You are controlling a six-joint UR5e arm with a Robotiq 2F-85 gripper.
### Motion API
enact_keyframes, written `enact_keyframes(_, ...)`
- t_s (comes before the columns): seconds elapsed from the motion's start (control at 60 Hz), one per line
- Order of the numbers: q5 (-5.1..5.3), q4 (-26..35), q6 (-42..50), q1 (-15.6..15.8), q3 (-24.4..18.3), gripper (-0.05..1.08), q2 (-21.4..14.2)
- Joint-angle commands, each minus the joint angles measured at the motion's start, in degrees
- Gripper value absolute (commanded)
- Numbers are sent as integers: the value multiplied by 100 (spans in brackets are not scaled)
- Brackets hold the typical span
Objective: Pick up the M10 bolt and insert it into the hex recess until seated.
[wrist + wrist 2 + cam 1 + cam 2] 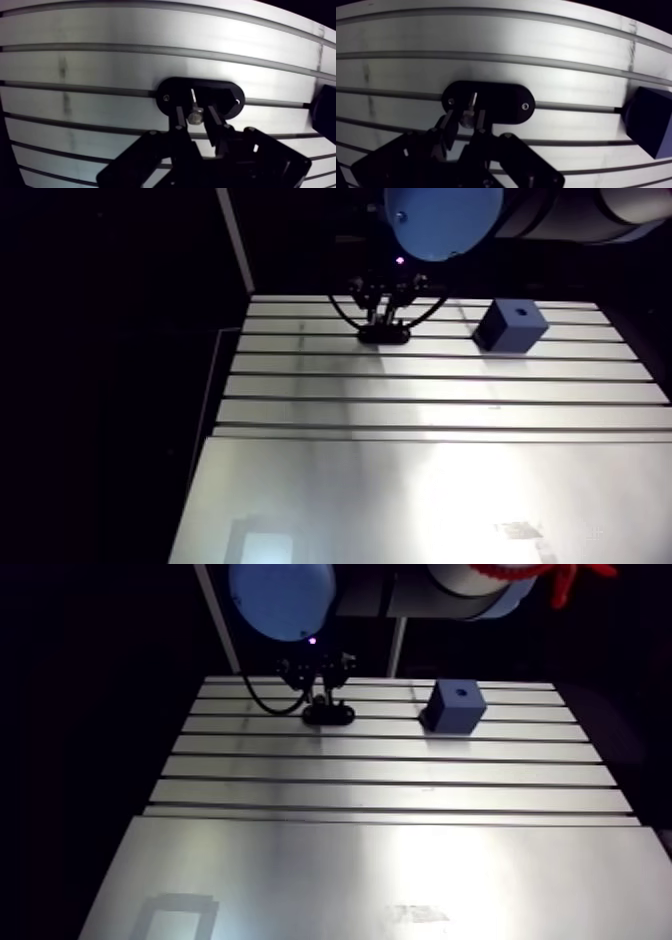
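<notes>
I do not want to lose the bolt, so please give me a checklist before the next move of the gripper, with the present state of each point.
1. Gripper centred on bolt: ok.
2. Grip tight on bolt: cannot tell.
3. Bolt lifted clear of holder: not ok, it is down at the holder.
4. Block upright, hole facing up: ok.
5. Table between holder and block free of things: ok.
6. Hole empty: cannot tell, too small.
</notes>
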Motion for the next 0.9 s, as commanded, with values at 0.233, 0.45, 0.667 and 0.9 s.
enact_keyframes(0.233, 0, 0, 0, 0, -1, 65, -1)
enact_keyframes(0.45, 0, 0, 0, 0, -9, 65, -1)
enact_keyframes(0.667, 0, 0, 0, 0, -1, 65, -1)
enact_keyframes(0.9, 0, -7, 0, 0, -1, 65, -1)
